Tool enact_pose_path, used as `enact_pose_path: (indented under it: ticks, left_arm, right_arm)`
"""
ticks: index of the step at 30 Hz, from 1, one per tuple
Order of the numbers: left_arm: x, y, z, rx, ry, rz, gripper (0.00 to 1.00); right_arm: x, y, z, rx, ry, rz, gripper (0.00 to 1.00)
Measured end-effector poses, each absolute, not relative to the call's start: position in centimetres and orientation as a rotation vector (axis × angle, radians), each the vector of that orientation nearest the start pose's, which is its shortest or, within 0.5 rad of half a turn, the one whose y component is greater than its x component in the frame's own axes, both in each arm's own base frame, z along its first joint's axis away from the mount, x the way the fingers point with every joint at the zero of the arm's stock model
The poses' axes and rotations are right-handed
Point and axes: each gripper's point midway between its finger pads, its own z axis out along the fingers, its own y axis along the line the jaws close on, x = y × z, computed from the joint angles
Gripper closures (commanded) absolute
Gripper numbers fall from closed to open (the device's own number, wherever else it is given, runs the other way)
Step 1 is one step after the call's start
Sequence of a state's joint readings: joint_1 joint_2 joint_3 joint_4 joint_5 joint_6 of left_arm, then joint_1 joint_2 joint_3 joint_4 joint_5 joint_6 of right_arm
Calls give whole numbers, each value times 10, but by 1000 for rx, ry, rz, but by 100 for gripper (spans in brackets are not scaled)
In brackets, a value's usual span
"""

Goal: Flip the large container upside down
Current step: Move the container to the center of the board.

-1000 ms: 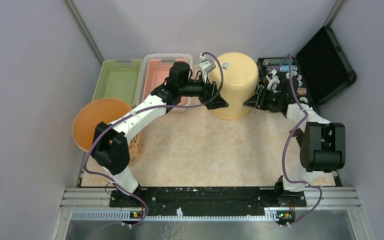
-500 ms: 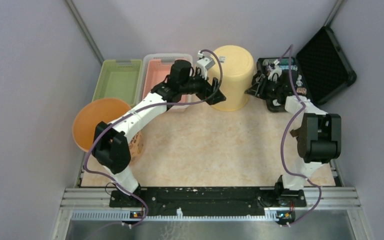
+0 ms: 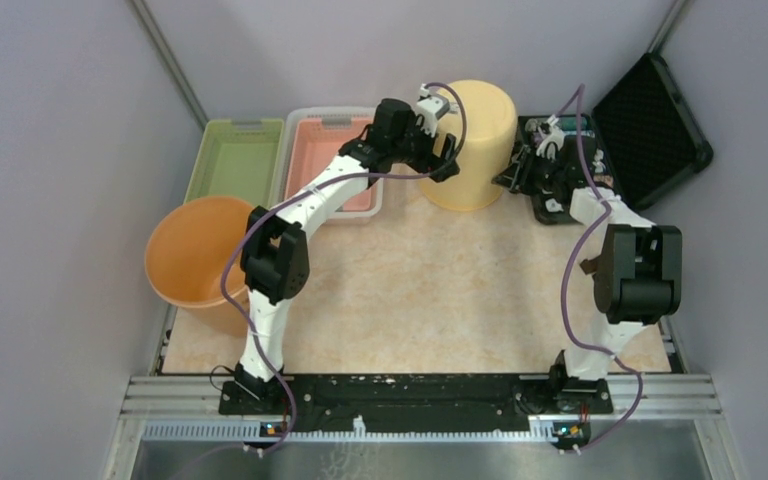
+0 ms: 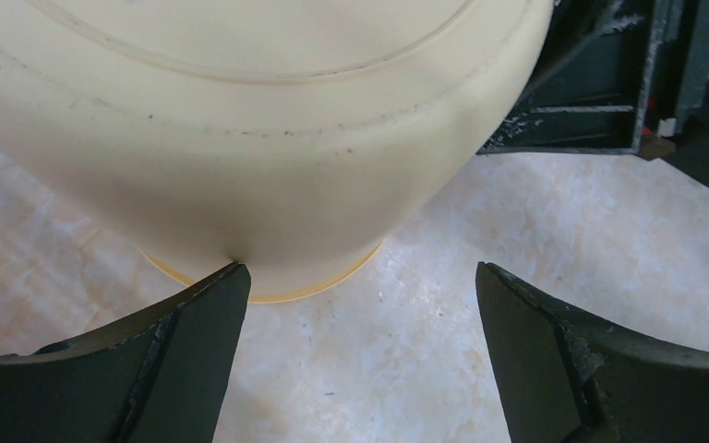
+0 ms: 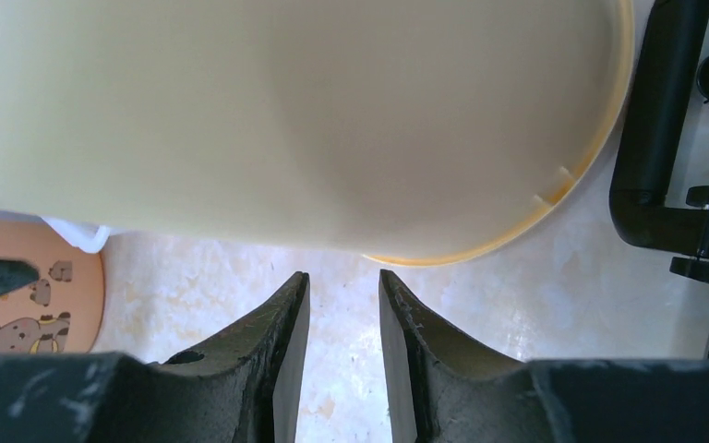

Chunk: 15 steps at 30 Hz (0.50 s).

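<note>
Grazing left claw [image 4: 360, 277], seemingly: large container [image 4: 268, 138]

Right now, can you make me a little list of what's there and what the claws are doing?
large container: cream-yellow, mouth down on the table, bottom up
left claw: wide open, beside the container, holding nothing
right claw: slightly open, empty, near the container
nearby: orange bowl, green bin, pink bin, black case
</note>
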<state>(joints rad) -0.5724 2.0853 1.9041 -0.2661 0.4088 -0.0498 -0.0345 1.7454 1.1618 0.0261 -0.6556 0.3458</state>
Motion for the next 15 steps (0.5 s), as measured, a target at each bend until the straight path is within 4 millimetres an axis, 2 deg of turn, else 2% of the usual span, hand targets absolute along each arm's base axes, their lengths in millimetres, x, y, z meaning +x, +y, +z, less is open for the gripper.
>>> enact_pose_path:
  ticks: [3, 6, 9, 11, 15]
  left_arm:
    - [474, -386, 213, 785, 1919, -780, 1]
    - [487, -385, 207, 768, 1927, -727, 1]
    - [499, -385, 205, 748, 1928, -688, 1]
    - [505, -384, 203, 736, 1931, -670, 1]
    - [513, -384, 198, 726, 1931, -653, 1]
  right_arm:
    - [460, 102, 148, -2, 2128, 874, 66]
    - [465, 102, 158, -16, 2115, 866, 66]
    - [481, 101, 175, -40, 2071, 854, 66]
    - [490, 100, 180, -45, 2057, 850, 66]
    - [505, 99, 169, -32, 2068, 850, 65]
